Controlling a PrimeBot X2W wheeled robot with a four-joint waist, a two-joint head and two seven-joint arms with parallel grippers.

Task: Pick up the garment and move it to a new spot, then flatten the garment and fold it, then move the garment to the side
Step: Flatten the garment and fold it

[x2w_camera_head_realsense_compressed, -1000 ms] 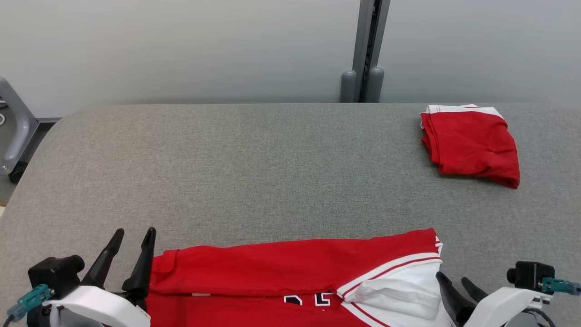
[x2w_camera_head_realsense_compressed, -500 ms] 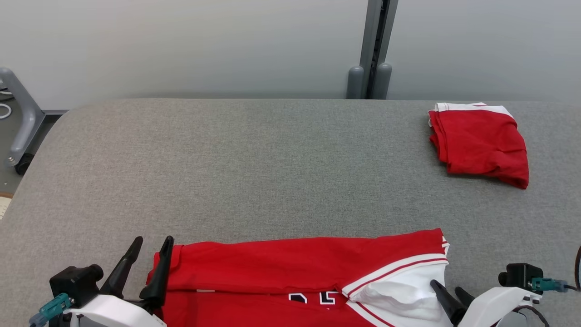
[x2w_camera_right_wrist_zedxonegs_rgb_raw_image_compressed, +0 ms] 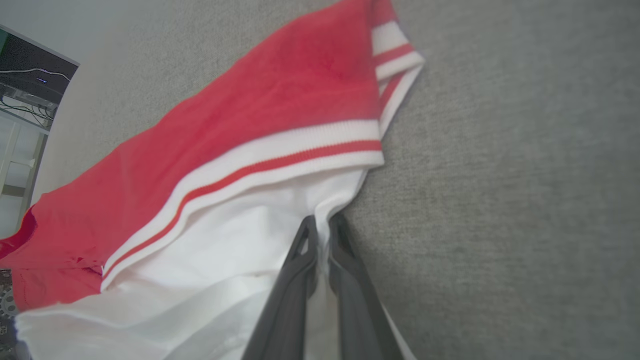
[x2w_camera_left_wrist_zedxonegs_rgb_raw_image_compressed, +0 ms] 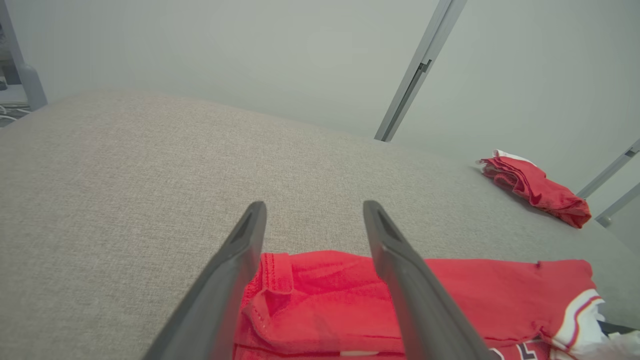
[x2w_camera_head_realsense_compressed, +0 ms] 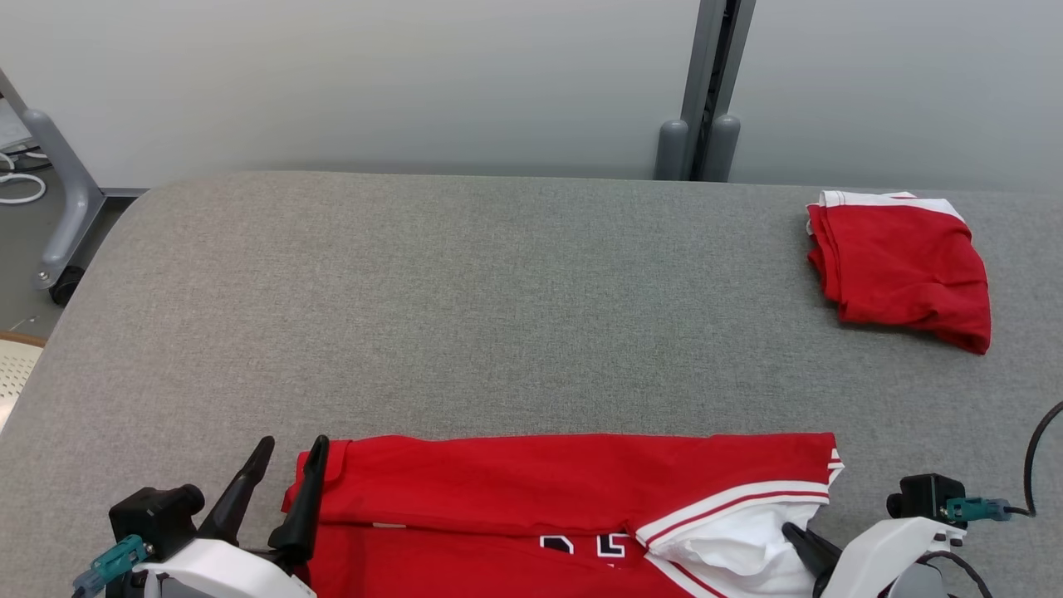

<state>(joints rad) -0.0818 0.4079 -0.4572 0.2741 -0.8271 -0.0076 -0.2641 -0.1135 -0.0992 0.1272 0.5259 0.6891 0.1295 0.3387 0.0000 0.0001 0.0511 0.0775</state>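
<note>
So the red garment (x2w_camera_head_realsense_compressed: 565, 490) is lying stretched out sideways along the near edge of the grey desk (x2w_camera_head_realsense_compressed: 498, 316), with its top part folded down over itself and some dark, white-outlined numbers peeking out at the bottom of the head view. The right end is the white bit with the red-and-white striped trim. That's where the right claw (x2w_camera_right_wrist_zedxonegs_rgb_raw_image_compressed: 324, 220) is: both fingers pinched tight together with a fold of white cloth caught between them (the wrist view shows it really clearly). The left claw (x2w_camera_head_realsense_compressed: 292, 444) is over at the garment's left end with its fingers spread wide and nothing in them. From its own wrist view the red hem corner sits between and below the two fingers, but I can't tell whether they actually touch the fabric. Way off at the far right of the desk there's a folded red piece (x2w_camera_head_realsense_compressed: 905, 274) with a white edge, well apart from everything else.
</note>
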